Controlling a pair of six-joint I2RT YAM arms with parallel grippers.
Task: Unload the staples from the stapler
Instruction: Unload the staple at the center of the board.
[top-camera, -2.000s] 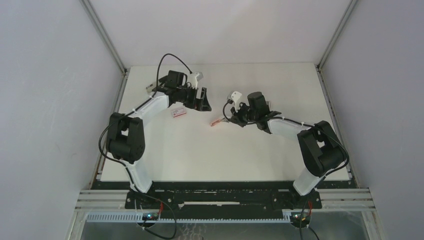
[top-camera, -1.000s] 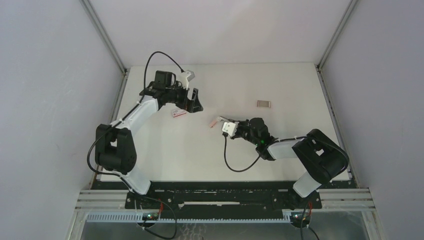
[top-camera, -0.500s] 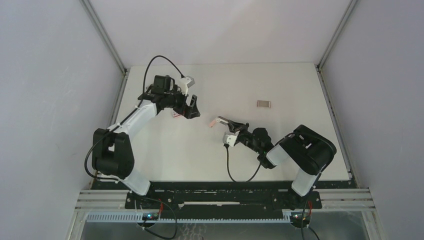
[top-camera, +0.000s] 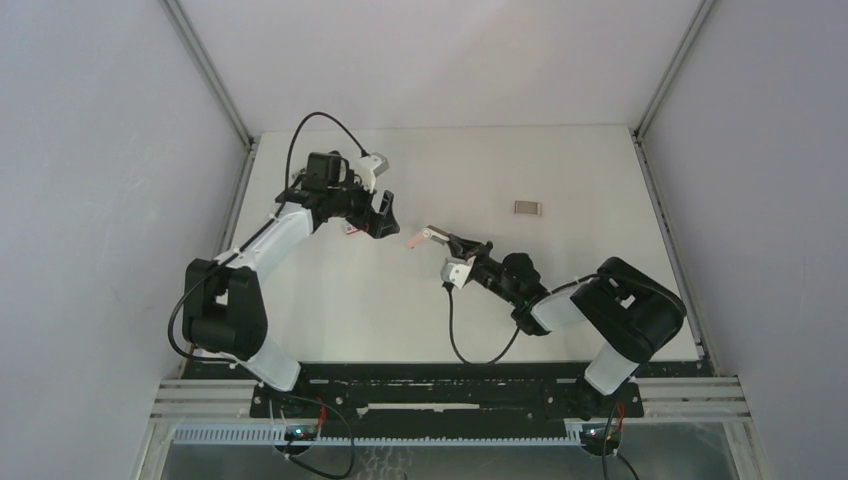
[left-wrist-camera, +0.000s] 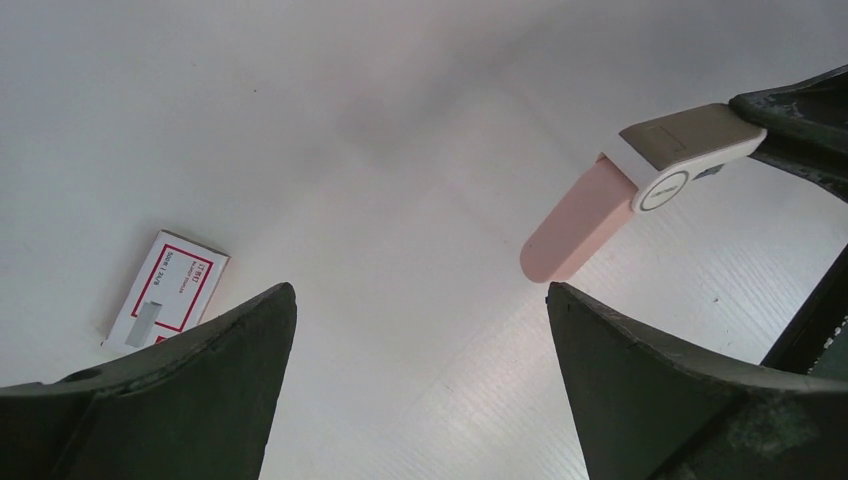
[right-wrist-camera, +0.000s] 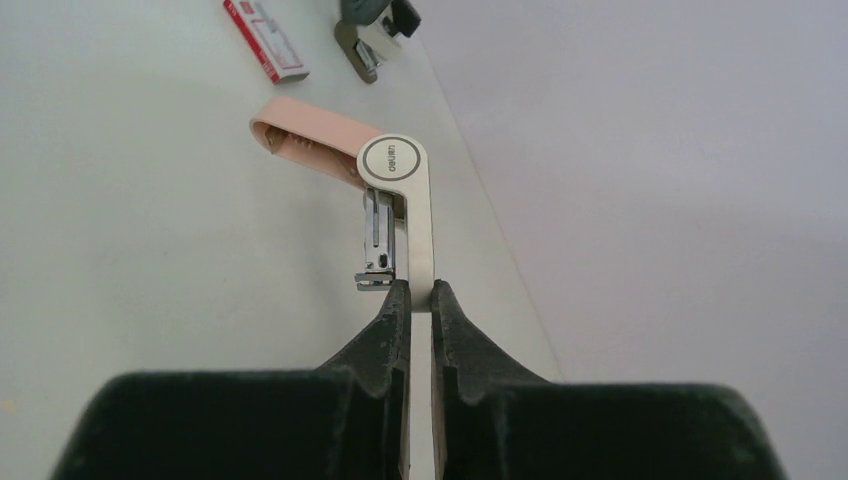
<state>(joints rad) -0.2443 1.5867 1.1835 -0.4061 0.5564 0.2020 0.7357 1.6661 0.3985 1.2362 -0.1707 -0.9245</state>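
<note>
The right hand (right-wrist-camera: 420, 296) is gripping the stapler (right-wrist-camera: 398, 165) by the end of its pale arm. Its two fingers (right-wrist-camera: 385, 335) are pressing together on that arm with almost no gap showing. The stapler is hanging open at its round hinge. In the right wrist view the pale arm is running from the hand toward 12 o'clock. The pink cover (right-wrist-camera: 310, 135) is swinging off toward 10 o'clock, and the bare metal magazine (right-wrist-camera: 378, 240) is lying just beside the pale arm on its 9 o'clock side. I cannot tell whether any strip is sitting in that magazine.

Seen from above, the right hand (top-camera: 455, 244) is sitting near the middle of the worktop (top-camera: 560, 300). It is pointing the stapler (top-camera: 428, 236) toward 10 o'clock, with the pink tip reaching near the left hand (top-camera: 386, 214) but not touching it.

The left hand (left-wrist-camera: 420, 290) is standing wide open, with nothing between its fingers (left-wrist-camera: 200, 400). In its own view the stapler's pink tip is showing at about 2 o'clock. A small red-and-white box (left-wrist-camera: 168, 290) is lying flat on the worktop at 8 o'clock, just beside one finger.

The staples (top-camera: 527, 207), showing as a short grey bar, are lying alone on the worktop at about 2 o'clock from the right hand. They are well apart from the stapler and both hands.
</note>
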